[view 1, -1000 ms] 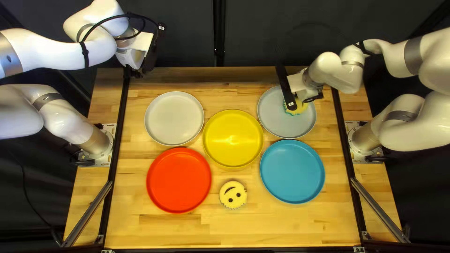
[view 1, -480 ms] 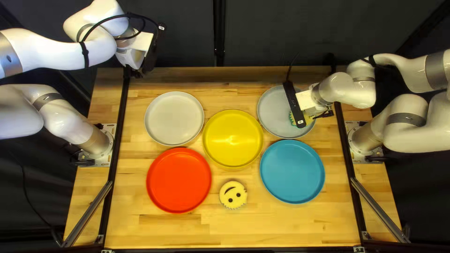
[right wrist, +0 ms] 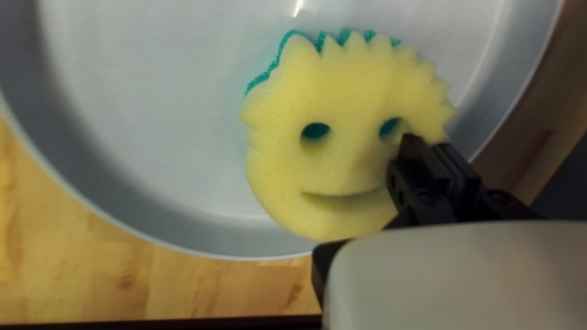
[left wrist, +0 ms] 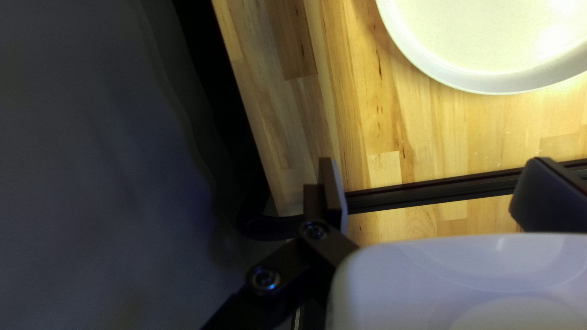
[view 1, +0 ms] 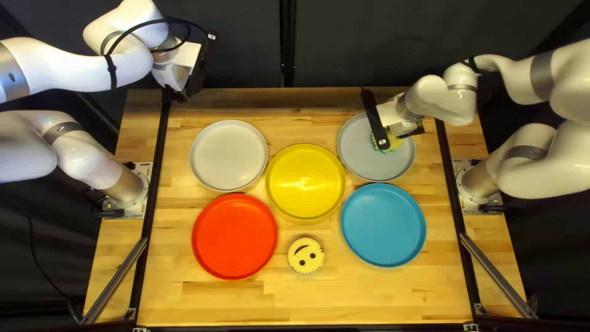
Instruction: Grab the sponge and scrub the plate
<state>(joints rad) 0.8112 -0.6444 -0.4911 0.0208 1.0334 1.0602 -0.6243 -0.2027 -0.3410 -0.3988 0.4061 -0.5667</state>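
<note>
Smiley sponge (right wrist: pixel 336 143) pinched by its edge on the grey plate (right wrist: pixel 147 116).
In the top left view, a spare sponge (view 1: pixel 305 256) lies at the yellow plate's (view 1: pixel 305 178) six o'clock. Farther off, the right gripper (right wrist: pixel 431 143) nips the soft, jagged, teal-backed sponge towards the smooth grey plate's three o'clock; drag could twist it free, or hard sideways pressure slide the plate. Beyond the off-white plate's (view 1: pixel 228 155) eleven o'clock, the left gripper's (left wrist: pixel 431 189) fingers stand spread.

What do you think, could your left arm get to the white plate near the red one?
Probably yes. My left gripper is open, up beyond the white plate, and I see nothing tall between them, only the black rail along the table.
</note>
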